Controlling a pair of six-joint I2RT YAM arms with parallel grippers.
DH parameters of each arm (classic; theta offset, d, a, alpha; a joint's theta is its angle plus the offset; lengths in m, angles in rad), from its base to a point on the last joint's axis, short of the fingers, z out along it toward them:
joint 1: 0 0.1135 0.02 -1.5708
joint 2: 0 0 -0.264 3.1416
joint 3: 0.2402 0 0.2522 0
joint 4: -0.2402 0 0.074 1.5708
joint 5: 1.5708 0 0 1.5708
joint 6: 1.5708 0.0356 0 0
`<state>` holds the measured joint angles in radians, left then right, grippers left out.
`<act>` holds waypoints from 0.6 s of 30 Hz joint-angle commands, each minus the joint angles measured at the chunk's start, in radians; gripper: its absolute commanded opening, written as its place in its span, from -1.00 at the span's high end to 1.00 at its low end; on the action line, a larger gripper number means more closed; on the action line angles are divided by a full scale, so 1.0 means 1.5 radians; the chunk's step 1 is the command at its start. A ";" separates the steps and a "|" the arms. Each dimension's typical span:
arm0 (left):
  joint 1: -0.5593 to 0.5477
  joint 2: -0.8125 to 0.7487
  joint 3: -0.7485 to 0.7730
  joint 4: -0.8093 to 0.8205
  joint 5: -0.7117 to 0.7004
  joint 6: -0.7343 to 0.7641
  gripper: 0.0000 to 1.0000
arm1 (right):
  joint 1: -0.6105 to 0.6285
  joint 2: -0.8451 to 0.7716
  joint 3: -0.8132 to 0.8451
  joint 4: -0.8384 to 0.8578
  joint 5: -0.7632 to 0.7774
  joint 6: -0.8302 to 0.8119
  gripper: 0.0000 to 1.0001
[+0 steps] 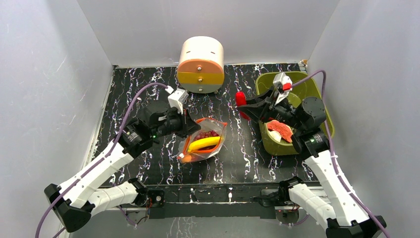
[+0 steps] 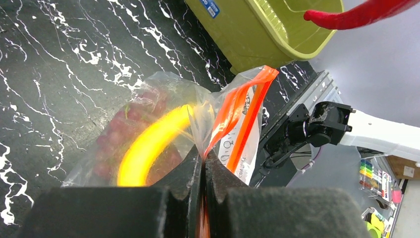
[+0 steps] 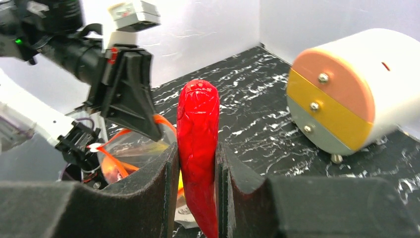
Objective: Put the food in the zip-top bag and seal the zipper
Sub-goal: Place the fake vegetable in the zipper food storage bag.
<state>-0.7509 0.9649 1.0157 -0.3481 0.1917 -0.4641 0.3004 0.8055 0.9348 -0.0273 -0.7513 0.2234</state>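
Note:
The clear zip-top bag [image 1: 212,130] lies at the table's middle with a yellow banana [image 1: 203,144] and dark red fruit [image 1: 207,134] inside. My left gripper [image 1: 189,125] is shut on the bag's mouth edge; in the left wrist view the jaws [image 2: 203,159] pinch the plastic beside the orange-red zipper [image 2: 246,101], with the banana [image 2: 148,144] behind the film. To the bag's right, above the table, my right gripper [image 1: 246,105] is shut on a red chili [image 1: 240,100]. In the right wrist view the chili [image 3: 198,114] stands upright between the pads [image 3: 195,151].
An olive-green bin [image 1: 317,91] at the right holds a pinkish slice [image 1: 281,129] and a white piece. A round drawer unit [image 1: 200,63] with orange and yellow fronts stands at the back centre. Grey walls close in the left, back and right sides.

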 commanded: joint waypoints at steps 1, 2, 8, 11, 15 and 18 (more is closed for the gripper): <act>-0.001 0.020 0.008 0.032 0.036 0.008 1.00 | 0.030 -0.002 -0.041 0.180 -0.090 0.010 0.72; -0.002 0.025 0.008 0.035 0.039 0.005 1.00 | 0.041 -0.001 -0.051 0.205 -0.098 0.008 0.72; -0.001 0.033 -0.017 0.077 0.075 -0.051 0.98 | 0.135 0.020 -0.070 0.248 -0.112 -0.052 0.70; -0.002 0.033 -0.022 0.084 0.081 -0.062 0.98 | 0.184 0.027 -0.083 0.269 -0.110 -0.062 0.70; -0.001 0.038 -0.018 0.083 0.081 -0.054 0.96 | 0.257 0.039 -0.108 0.278 -0.074 -0.106 0.70; -0.001 0.046 -0.005 0.068 0.093 -0.045 0.97 | 0.303 0.065 -0.104 0.253 -0.077 -0.150 0.67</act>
<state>-0.7509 1.0363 0.9798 -0.2764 0.2794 -0.5320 0.6788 0.8696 0.7757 0.3141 -0.8856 0.1036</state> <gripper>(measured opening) 0.019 0.260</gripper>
